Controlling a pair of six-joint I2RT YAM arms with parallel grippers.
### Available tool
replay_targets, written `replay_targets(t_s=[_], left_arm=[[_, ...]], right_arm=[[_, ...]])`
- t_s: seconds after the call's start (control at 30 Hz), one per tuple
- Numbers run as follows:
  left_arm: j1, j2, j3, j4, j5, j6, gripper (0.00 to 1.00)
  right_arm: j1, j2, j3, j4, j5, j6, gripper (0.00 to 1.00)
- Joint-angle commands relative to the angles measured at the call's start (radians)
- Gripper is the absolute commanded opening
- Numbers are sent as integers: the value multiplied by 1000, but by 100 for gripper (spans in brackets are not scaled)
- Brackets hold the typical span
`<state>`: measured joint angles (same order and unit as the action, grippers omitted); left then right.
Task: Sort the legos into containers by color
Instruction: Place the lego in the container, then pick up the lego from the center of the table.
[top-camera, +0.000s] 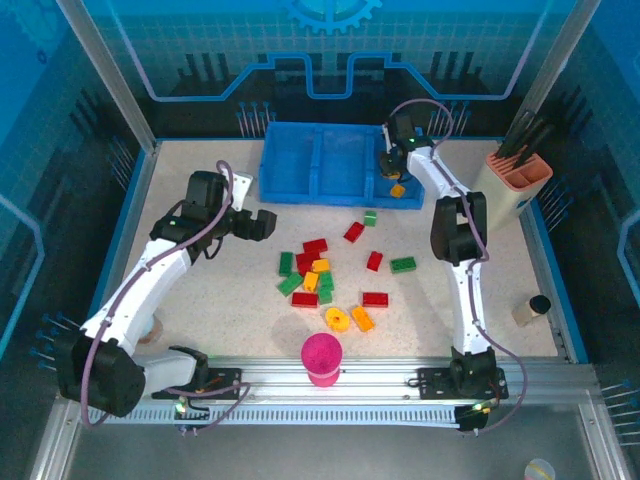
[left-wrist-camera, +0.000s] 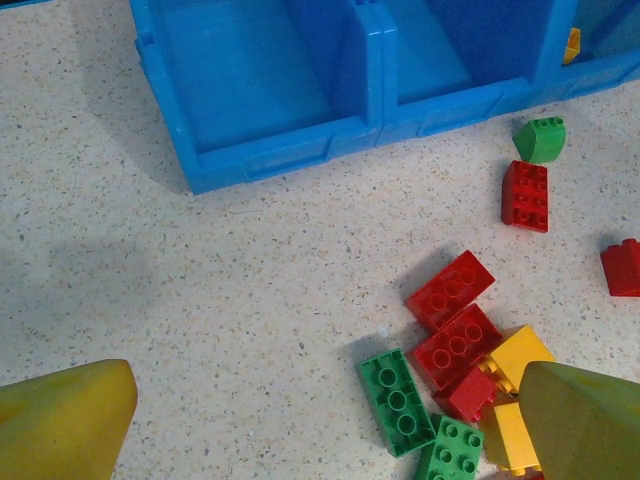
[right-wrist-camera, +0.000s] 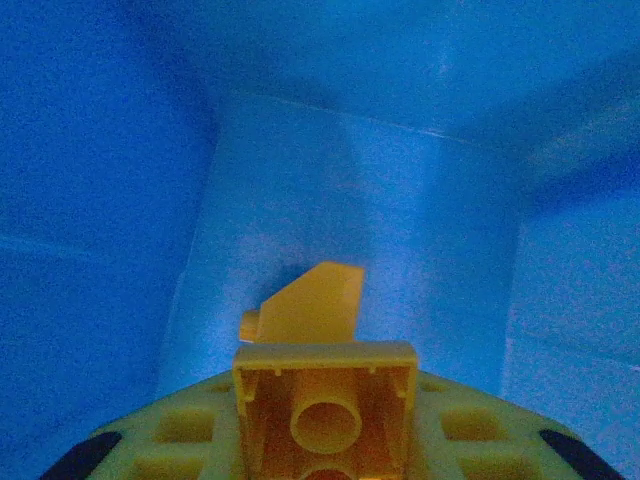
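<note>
Speckled worktop; blue tray at far edge; right claw clamped on yellow brick over tray's right compartment, second yellow brick lying inside; left claw wide open near tray's left front; loose bricks in front of tray.

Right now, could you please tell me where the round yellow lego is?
In the top view, the round yellow lego lies near the front, just beyond the magenta cup, with an orange brick close on its right.
</note>
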<state>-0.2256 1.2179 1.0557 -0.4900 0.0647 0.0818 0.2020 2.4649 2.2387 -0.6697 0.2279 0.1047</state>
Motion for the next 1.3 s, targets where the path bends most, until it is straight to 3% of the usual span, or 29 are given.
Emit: replay_targets(t_s=[0.0, 0.1, 0.27, 0.43, 0.6, 0.8, 0.87, 1.1, 1.27], left_arm=[[-6, 12, 22, -17, -3, 19, 99], [-6, 17, 29, -30, -2, 20, 99], [-6, 14, 30, -23, 8, 18, 99], [-6, 10, 48, -10, -87, 1, 100], [-6, 3, -5, 70, -70, -26, 99], [-34, 113, -3, 32, -66, -74, 99], [-51, 142, 1, 15, -95, -81, 95], [-142, 229, -69, -7, -251, -209, 90], [-185, 247, -171, 62, -223, -283, 85]], right_arm=[[-4, 32, 84, -52, -1, 13, 34], [-3, 29, 87, -71, -5, 9, 47], [6, -94, -43, -39, -10, -8, 56], [15, -293, -228, 4, -56, -19, 56], [37, -512, -460, 52, -107, -20, 56], [54, -724, -708, 99, -141, 3, 56], [54, -778, -777, 118, -143, 16, 56], [45, -878, -915, 138, -167, 29, 58], [31, -904, -968, 156, -224, 5, 61]])
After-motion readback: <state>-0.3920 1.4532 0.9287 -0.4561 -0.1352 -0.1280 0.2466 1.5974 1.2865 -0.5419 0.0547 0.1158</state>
